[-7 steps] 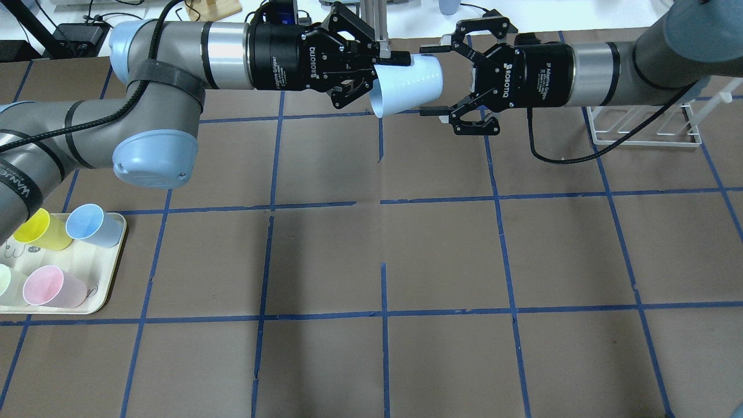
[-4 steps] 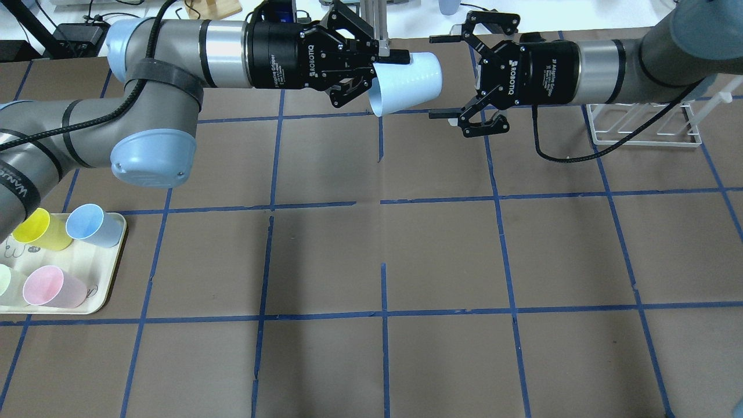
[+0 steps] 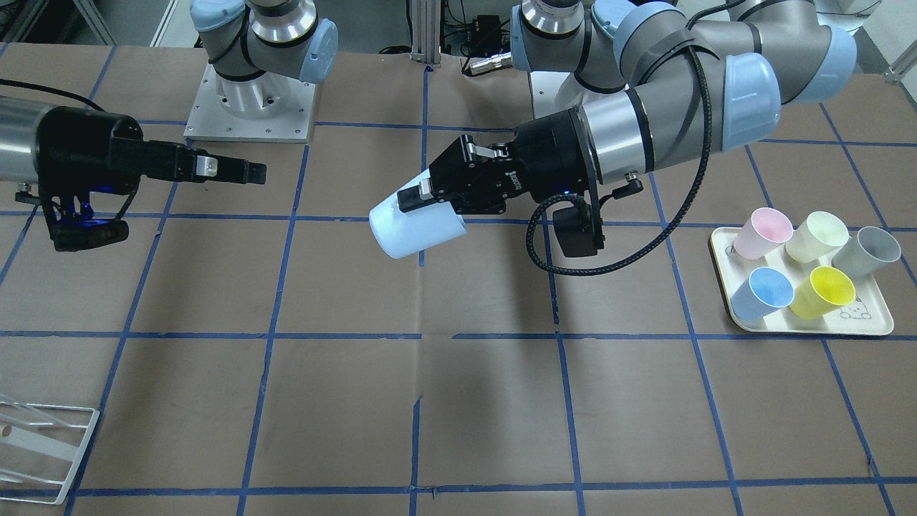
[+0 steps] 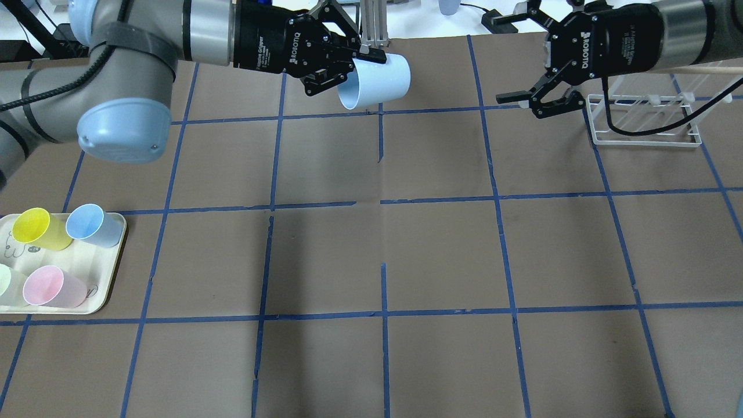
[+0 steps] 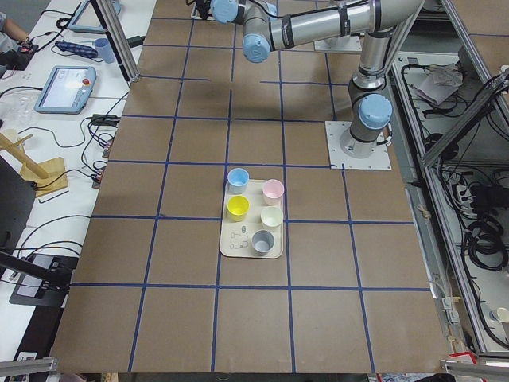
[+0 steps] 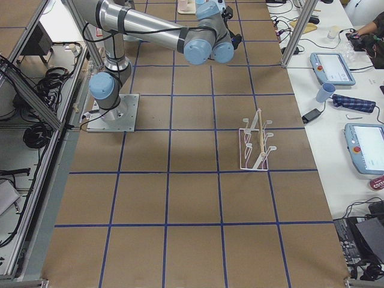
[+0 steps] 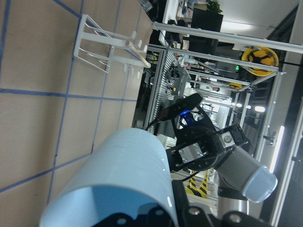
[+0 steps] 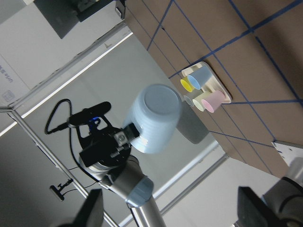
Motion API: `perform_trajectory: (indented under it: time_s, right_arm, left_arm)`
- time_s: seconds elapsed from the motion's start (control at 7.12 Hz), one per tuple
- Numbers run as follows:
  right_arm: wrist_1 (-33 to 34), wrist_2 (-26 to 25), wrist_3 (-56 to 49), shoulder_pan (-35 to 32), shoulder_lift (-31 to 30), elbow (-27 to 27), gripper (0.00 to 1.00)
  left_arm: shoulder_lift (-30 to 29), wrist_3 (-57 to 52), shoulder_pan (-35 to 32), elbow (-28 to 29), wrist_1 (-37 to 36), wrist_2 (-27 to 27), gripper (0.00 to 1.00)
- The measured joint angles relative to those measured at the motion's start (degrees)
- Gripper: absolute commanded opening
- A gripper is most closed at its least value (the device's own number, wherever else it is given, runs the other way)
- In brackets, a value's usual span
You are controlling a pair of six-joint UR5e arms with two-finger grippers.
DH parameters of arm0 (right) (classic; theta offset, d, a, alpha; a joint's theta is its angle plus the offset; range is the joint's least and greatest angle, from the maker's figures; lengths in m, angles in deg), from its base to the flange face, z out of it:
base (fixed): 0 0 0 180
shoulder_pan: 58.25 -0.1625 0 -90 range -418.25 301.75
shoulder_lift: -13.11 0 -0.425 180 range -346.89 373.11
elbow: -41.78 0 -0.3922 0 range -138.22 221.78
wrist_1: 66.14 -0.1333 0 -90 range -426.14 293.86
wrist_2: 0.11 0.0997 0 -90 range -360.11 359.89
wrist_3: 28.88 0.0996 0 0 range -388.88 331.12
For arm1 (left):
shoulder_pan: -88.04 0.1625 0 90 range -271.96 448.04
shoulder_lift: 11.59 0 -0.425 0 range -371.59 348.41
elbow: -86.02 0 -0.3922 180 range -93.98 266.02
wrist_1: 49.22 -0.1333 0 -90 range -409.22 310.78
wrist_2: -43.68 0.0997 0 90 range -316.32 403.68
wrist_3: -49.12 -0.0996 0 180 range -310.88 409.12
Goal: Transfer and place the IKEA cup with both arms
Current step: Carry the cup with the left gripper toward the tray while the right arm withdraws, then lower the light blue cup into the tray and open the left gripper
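Status: IKEA cup pinched at the rim in the left end effector, on its side, clear of the table, above its far middle, base toward the right end effector. Right end effector spread wide, empty, well apart from the cup, high above the table.

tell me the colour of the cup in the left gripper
Pale light blue. The cup shows best in the exterior front-facing view.

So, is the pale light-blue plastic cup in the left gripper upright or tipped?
Tipped. The pale light-blue plastic cup lies sideways in the air, its rim pinched by the left gripper, base pointing away.
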Motion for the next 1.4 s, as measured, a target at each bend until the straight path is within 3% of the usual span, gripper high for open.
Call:
perform_trajectory:
  time_s: [0.28, 0.7, 0.84, 1.12, 1.4]
  right_arm:
    - [5.87, -11.61, 6.55, 0.53, -0.84, 2.86, 0.99]
    - [24.62, -34.83, 23.09, -1.97, -5.17, 3.81, 1.00]
    - [29.52, -43.46, 27.35, -5.39, -6.62, 3.72, 1.00]
    - [36.29, -58.15, 31.93, -12.89, -9.60, 2.37, 1.00]
    - [41.86, -64.00, 34.27, -16.15, -13.79, -3.64, 1.00]
  left_arm:
    - [-0.98, -4.63, 0.07, 6.09, 6.72, 19.63, 0.00]
    - [-1.59, -25.53, 1.68, 8.21, 14.85, 50.61, 0.00]
    - [-1.70, -30.84, 4.28, 8.46, 16.88, 57.33, 0.00]
    - [-1.94, -43.76, 12.71, 8.72, 19.53, 64.37, 0.00]
    - [-3.49, -57.40, 22.01, 8.79, 18.69, 66.87, 0.00]
